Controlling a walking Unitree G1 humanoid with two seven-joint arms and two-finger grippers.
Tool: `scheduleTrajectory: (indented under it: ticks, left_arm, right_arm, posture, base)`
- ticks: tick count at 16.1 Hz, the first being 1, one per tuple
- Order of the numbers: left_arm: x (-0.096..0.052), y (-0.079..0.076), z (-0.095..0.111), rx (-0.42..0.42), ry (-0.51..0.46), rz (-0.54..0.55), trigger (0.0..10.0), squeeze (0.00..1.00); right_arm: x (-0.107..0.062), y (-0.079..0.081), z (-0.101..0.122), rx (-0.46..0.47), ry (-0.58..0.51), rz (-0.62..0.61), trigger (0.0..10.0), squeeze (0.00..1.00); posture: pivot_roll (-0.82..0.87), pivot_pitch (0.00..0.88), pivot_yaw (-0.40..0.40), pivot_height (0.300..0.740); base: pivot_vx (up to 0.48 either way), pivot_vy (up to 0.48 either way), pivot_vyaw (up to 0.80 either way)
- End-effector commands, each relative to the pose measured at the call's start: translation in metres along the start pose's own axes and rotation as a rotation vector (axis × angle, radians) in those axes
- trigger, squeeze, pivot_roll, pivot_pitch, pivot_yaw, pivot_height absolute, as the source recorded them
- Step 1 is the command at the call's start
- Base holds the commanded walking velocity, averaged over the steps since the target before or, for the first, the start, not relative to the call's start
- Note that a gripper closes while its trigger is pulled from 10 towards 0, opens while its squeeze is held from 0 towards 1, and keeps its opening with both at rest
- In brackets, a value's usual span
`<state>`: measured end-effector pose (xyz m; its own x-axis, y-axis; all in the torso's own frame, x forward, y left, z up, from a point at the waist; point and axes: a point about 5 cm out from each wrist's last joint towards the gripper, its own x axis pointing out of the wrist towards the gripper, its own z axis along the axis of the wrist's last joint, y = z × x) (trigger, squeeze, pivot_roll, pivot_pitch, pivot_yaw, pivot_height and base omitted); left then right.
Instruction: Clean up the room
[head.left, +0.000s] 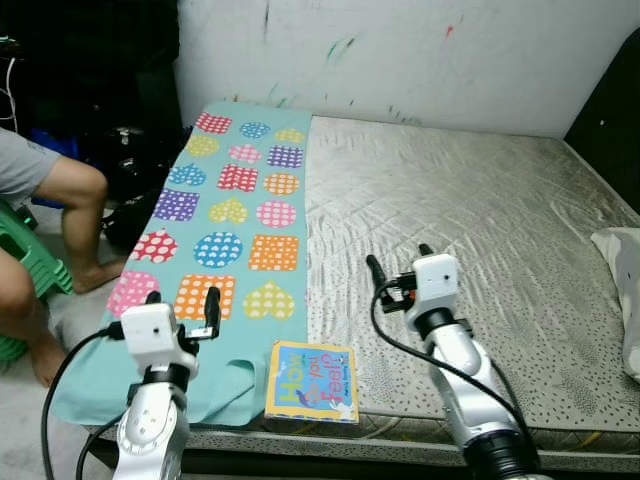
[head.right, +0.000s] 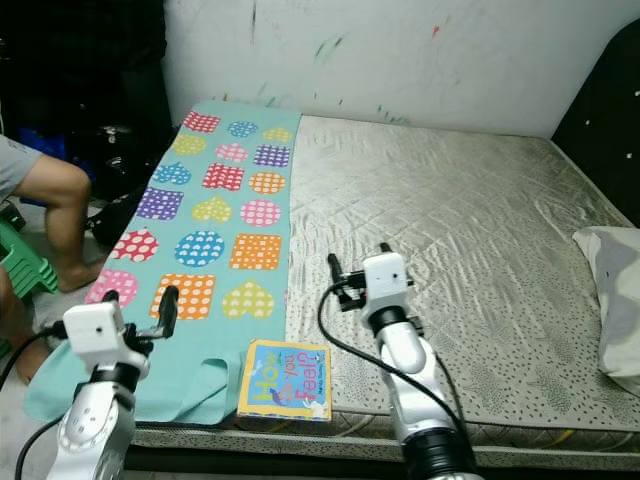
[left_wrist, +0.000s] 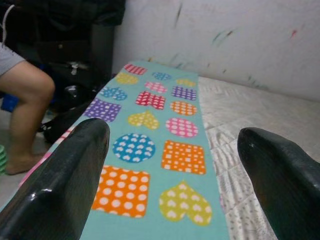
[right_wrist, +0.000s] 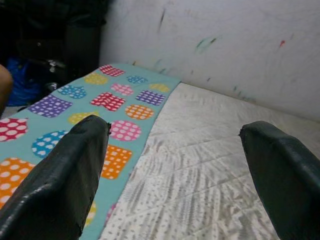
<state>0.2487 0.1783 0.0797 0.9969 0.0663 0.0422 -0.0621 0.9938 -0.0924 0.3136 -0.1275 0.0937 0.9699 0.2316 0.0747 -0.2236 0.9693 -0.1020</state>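
A bare quilted mattress (head.left: 480, 220) lies against a paint-marked white wall (head.left: 420, 55). A turquoise blanket (head.left: 235, 215) printed with dotted hearts, circles and squares covers the mattress's left strip, its near end hanging over the front edge. A white pillow (head.left: 622, 290) lies at the far right edge. A person's bare leg (head.left: 75, 215) shows at left, beside a green stool (head.left: 35, 265). A colourful picture book (head.left: 312, 381) lies flat at the front edge, touching the blanket's near corner. The left gripper (head.left: 182, 300) hovers over the blanket's near end, jaws spread and empty. The right gripper (head.left: 398, 262) hovers over bare mattress beyond the book, jaws spread, holding nothing.
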Motion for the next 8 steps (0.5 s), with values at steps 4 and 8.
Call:
scheduleTrajectory:
  ticks: [4, 8]
  left_arm:
    - [0.008, -0.015, -0.002, -0.018, 0.009, -0.065, 10.0, 0.00]
    - [0.005, -0.014, -0.008, -0.026, 0.027, -0.057, 10.0, 0.00]
  right_arm:
    - [0.000, -0.014, 0.009, -0.014, -0.041, -0.054, 10.0, 0.00]
    - [0.002, -0.008, 0.011, -0.025, -0.051, -0.034, 10.0, 0.00]
  posture:
    - [-0.02, 0.000, -0.058, 0.740]
    - [-0.04, 0.000, -0.040, 0.740]
  base:
    - [0.000, 0.000, 0.00]
    - [0.000, 0.000, 0.00]
